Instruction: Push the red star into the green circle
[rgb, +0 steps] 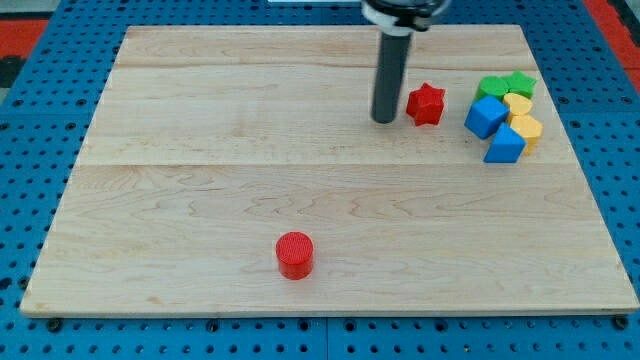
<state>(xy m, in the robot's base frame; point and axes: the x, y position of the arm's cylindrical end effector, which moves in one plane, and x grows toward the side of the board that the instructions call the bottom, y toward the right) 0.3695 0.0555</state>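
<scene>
A pale wooden board (200, 200) is seen lying on a blue perforated table (30, 150); the board fills most of the frame. A straight dark rod (389, 75) is seen coming down from the top of the frame, right of centre; my tip (384, 120) is set on the board in the upper right part of the frame. No jaws are carried by this arm, so nothing is clenched, released or grasped; only the bare rod end is presented to the blocks.

The red star (426, 103) is found just beside my tip, on its right in the frame, at nearly the same height; whether the two are touching cannot be told, though any gap between them is narrow. Further to the right, near the board's right edge, a tight cluster of blocks is gathered; the green circle (491, 87) is placed at the cluster's upper left, partly hidden behind a blue cube (486, 117); a green star (519, 84) is set at the cluster's upper right. Below these, a yellow block (518, 103) and a second yellow block (528, 128) are seen, their shapes not clearly made out; a second blue block (505, 146) is placed at the cluster's lower end. The red star is kept apart from the cluster by a small strip of bare board; the green circle is thus near it but not touched.

A red cylinder (294, 254) is seen standing alone in the lower centre of the frame, well apart from everything else.
</scene>
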